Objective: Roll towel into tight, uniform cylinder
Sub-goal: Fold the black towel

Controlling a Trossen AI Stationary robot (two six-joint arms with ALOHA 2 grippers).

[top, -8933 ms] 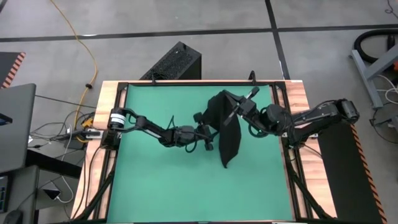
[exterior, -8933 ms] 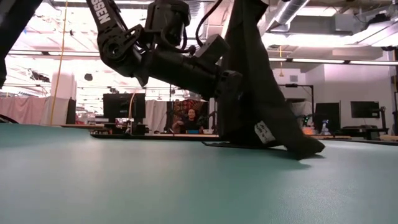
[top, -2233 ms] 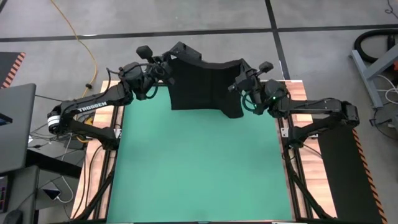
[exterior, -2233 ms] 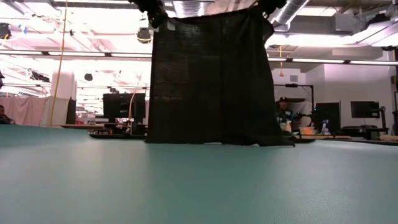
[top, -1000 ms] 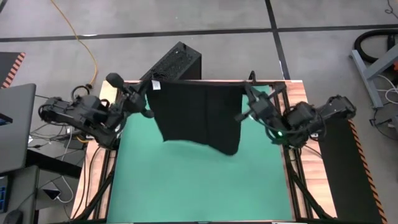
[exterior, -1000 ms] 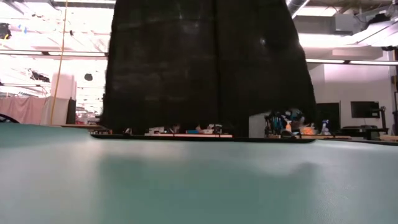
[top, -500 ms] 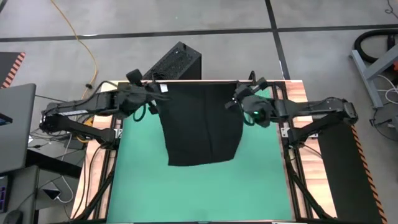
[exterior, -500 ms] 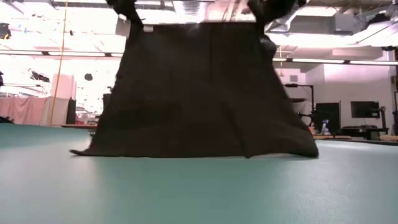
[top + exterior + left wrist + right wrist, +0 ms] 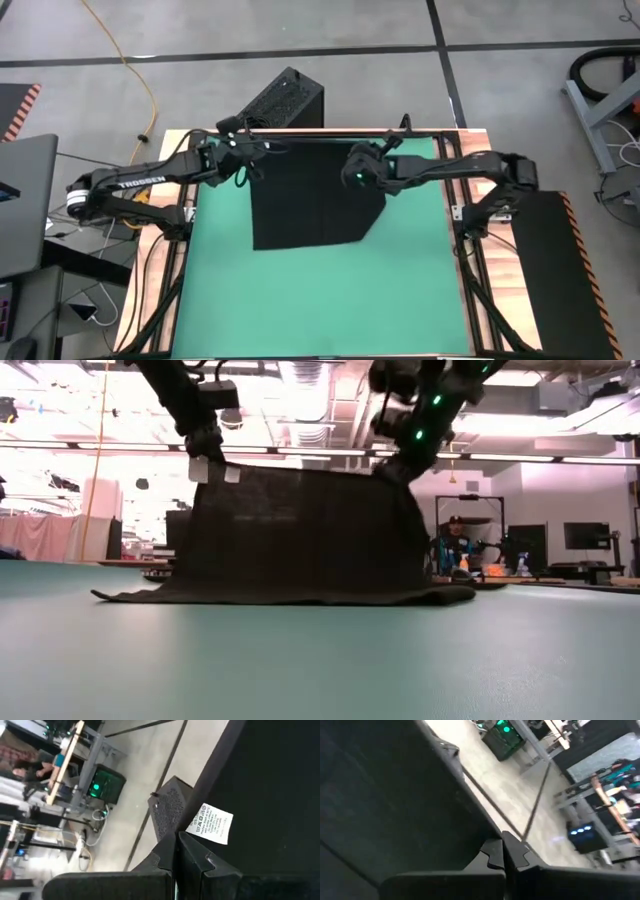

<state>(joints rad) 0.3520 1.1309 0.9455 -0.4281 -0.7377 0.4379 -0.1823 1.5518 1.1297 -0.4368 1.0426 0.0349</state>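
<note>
Black towel [image 9: 310, 195], plain and soft, spread over the far half of the green mat [image 9: 300, 290], nearer the far edge of the tabletop [image 9: 170, 290] than the near one. Near part lying flat on the mat, with a straight near edge and one near corner cut off at a slant on the right side. Far edge lifted clear of the mat and stretched taut between the two hands, so that in the low view the cloth hangs as a dark sheet with its lower hem trailing flat on the mat. Faint lengthwise crease down the middle. Small white tag [image 9: 210, 823] at the far left corner, printed with fine text too small to read.

Left hand [image 9: 243, 152] clamped on the far left corner of the towel, right beside the tag, fingers [image 9: 192, 857] pressed together on the cloth. Right hand [image 9: 356, 170] clamped on the far right corner, fingers [image 9: 517, 854] likewise closed on the edge. Both held above the mat near the far edge of the tabletop.

Black ribbed box [image 9: 280, 100] on the floor just beyond the far edge.
</note>
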